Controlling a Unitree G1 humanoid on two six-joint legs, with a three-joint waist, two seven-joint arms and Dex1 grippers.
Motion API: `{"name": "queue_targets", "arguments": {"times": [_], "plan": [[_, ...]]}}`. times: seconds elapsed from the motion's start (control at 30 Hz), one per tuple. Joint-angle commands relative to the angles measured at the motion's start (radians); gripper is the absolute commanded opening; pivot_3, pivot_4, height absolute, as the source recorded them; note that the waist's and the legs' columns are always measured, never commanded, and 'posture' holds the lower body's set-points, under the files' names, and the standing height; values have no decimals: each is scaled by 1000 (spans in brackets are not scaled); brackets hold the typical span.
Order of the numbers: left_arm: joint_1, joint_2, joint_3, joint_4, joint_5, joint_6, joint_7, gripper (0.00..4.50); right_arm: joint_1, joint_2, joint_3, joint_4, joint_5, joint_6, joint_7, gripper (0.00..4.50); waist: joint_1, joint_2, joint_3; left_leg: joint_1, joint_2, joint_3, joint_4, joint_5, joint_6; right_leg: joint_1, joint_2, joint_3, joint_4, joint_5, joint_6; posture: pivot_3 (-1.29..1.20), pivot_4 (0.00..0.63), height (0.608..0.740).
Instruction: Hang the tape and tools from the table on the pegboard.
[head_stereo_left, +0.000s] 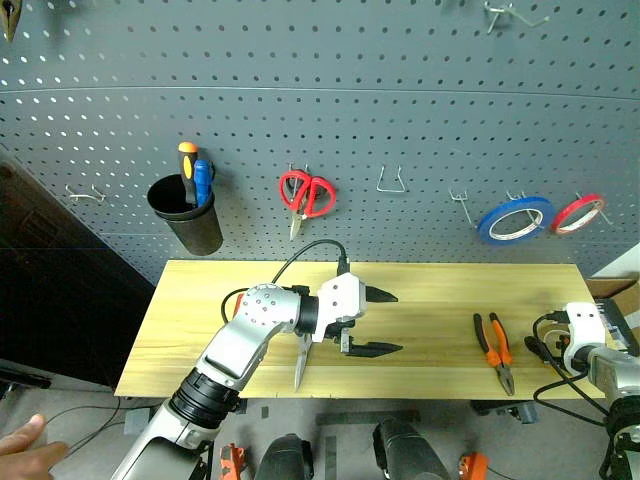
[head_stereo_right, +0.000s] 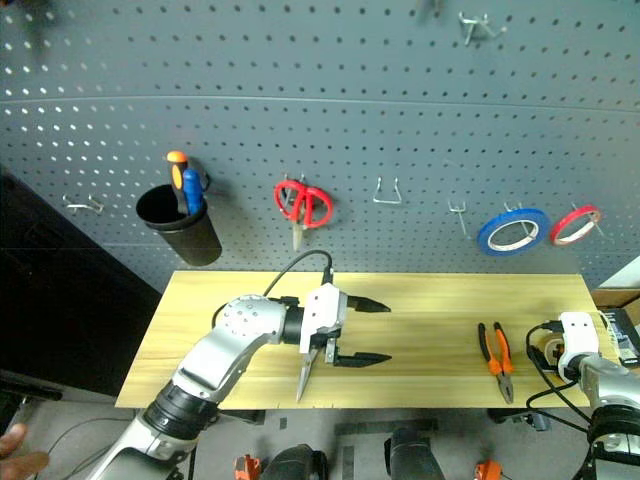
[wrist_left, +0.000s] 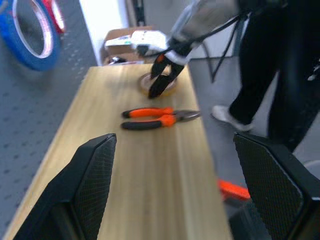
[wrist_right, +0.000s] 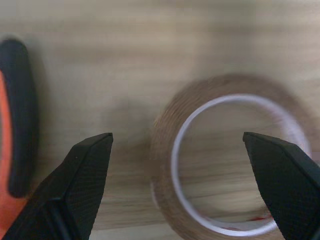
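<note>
A: How does the tape look, and where does it lie?

B: A thin flat ring of yellowish translucent tape (wrist_right: 235, 160) with a white inner rim and a wide open centre lies flat on the long light-wood table (head_stereo_left: 420, 290), beside the orange-and-black-handled pliers (head_stereo_left: 497, 350), on their far side from the table's middle. The right gripper (wrist_left: 162, 77) hangs just over that ring, fingers spread wide, gripping nothing.

A: And the count?

B: One yellowish ring and one pair of pliers on the table. On the dark grey pegboard (head_stereo_left: 400, 120) hang one blue tape ring (head_stereo_left: 515, 218), one red tape ring (head_stereo_left: 578, 212), one pair of red-handled scissors (head_stereo_left: 305, 196) and one black cup (head_stereo_left: 188, 215) with two screwdrivers.

A: The left gripper (head_stereo_left: 375, 322)?

B: Over the table's middle, pointing toward the pliers, jaws apart and empty; a pale pointed metal tip (head_stereo_left: 301, 362) shows beneath the wrist.
</note>
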Motion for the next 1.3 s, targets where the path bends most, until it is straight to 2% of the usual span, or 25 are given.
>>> {"name": "queue_targets", "arguments": {"times": [0.03, 0.07, 0.27, 0.43, 0.63, 0.83, 0.93, 1.03, 1.13, 1.23, 1.3], "plan": [[-30, 23, -25, -51, -14, -14, -58, 4026, -36, -18, 18, 111, -26, -21, 16, 4112, 0, -3, 2, 0, 0, 0, 0, 0, 0, 0, 0, 0, 0, 0, 0, -2, 263, 740], [-33, 28, -25, -50, -13, -16, -67, 4026, -46, -18, 20, 130, -28, -19, 21, 3950, 0, -4, 2, 0, 0, 0, 0, 0, 0, 0, 0, 0, 0, 0, 0, 0, 261, 740], [-35, 70, -27, -34, -8, -50, -133, 4026, -73, -11, 35, 173, -31, 14, 64, 1998, 3, -5, 3, 0, 0, -1, 1, 0, 0, 1, 0, 0, 0, 0, 0, 1, 251, 740], [-31, 66, 5, -28, -59, -58, -157, 4026, -74, 1, 44, 163, -26, 37, 67, 467, 3, -7, 2, 0, 0, -2, 1, 0, 0, 1, -2, -1, 0, 0, 0, 0, 247, 740], [-13, 86, 42, -60, -115, -20, -151, 4026, 1, -26, -3, 61, -14, -26, -17, 433, 6, -7, 2, -1, 0, -4, 1, 0, 0, 1, -3, -2, 0, 0, 0, 0, 242, 740], [12, 69, 103, -34, -64, -46, -12, 4026, 258, -50, -125, -454, 24, 55, -78, 433, 19, 1, 3, -5, -1, -5, 1, 0, 0, -1, -5, -4, -1, 0, 0, -36, 237, 740], [27, 55, 103, -35, -22, -92, 47, 4026, 384, -20, -173, -752, 26, 127, -127, 433, 12, 3, 3, -5, -1, -5, 0, 0, 0, -2, -5, -4, -1, 0, 0, -48, 234, 740], [41, 32, 115, -61, -54, -58, 82, 4026, 492, 39, -202, -1048, 20, 198, -189, 433, 4, 2, 3, -5, 0, -6, 0, 0, 0, -2, -3, -4, 0, 0, 0, -65, 232, 740], [57, 9, 130, -80, -45, -75, 137, 4026, 601, 78, -147, -1334, -67, 241, -255, 433, 3, 3, 3, -5, 0, -7, 1, 0, -1, -2, -2, -5, 0, 0, 1, -67, 231, 740], [67, -12, 146, -95, -41, -47, 203, 4026, 679, 121, 19, -1597, -192, 301, -334, 433, 2, 3, 3, -6, 0, -7, 1, 2, -5, -2, -2, -5, 0, 0, 1, -76, 230, 740], [70, -20, 151, -98, -43, -29, 229, 4026, 684, 130, 150, -1701, -308, 320, -386, 433, -1, 3, 3, -6, 0, -7, 1, 3, -5, -3, -2, -5, 0, 0, 1, -82, 228, 740]]}}
